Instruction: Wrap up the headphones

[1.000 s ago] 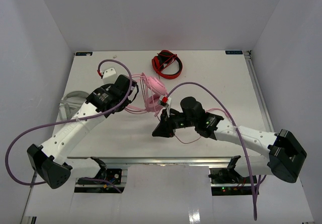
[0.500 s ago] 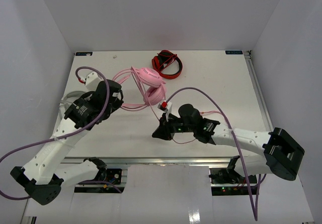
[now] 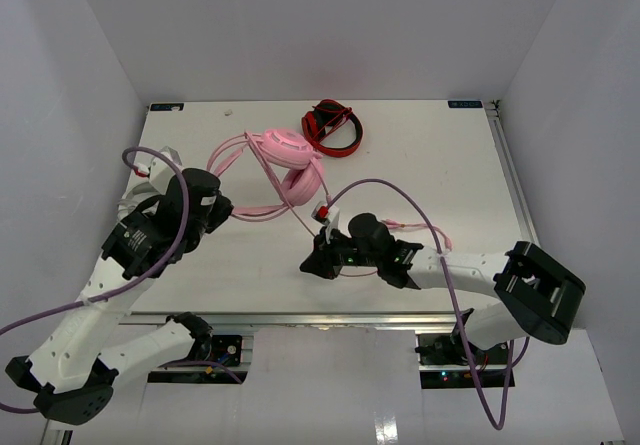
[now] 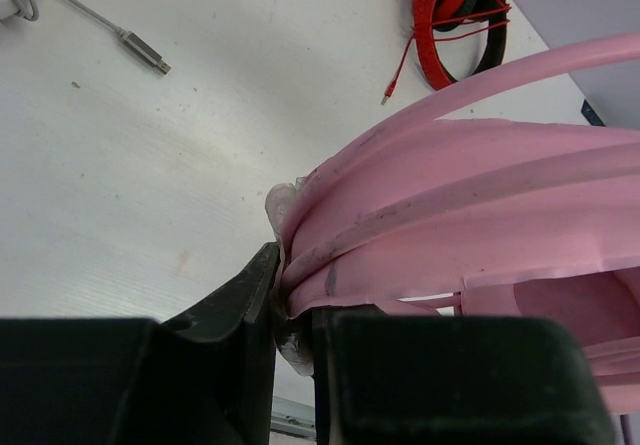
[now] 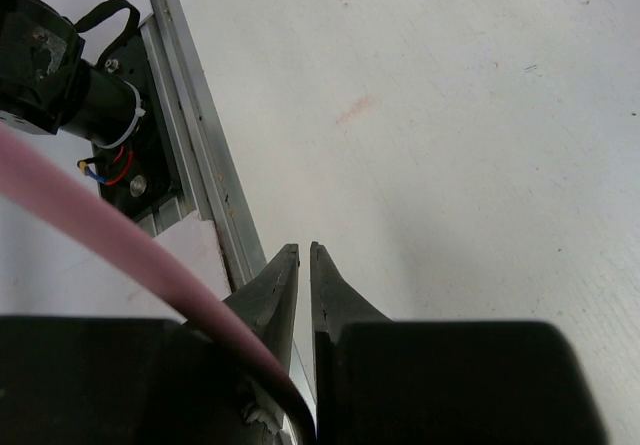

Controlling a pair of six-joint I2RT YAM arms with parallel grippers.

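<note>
The pink headphones [image 3: 288, 155] are over the far middle of the table [image 3: 460, 165], just beside the red-and-black headphones [image 3: 335, 130], which sit at 2 o'clock from them. I cannot tell if the pink ear cups [image 3: 305, 180] touch the table or hang a bit above it. The left gripper [image 3: 220, 210] is closed tight on the pink headband [image 4: 450, 195]. From this gripper the band loops up and the ear cups lie at about 2 o'clock. The right gripper [image 3: 312, 262] is nearer the front edge, at about 5 o'clock from the ear cups and well apart from them. Its two fingers are pressed almost together. The thin pink cable [image 5: 100, 223] slips in at the root of those fingers, so it looks pinched there, though the exact spot is hidden. In the top view the cable runs from the cups down to this gripper, on a line from 11 o'clock to 5 o'clock. So the left arm is the near one and acts as the holder, while the right arm has the loose cable. To wrap, I think the right gripper must carry the cable up toward 11 o'clock and around the headphones, while the left one holds the band steady. The loose plug end trailing off at 3 o'clock could snag.
</note>
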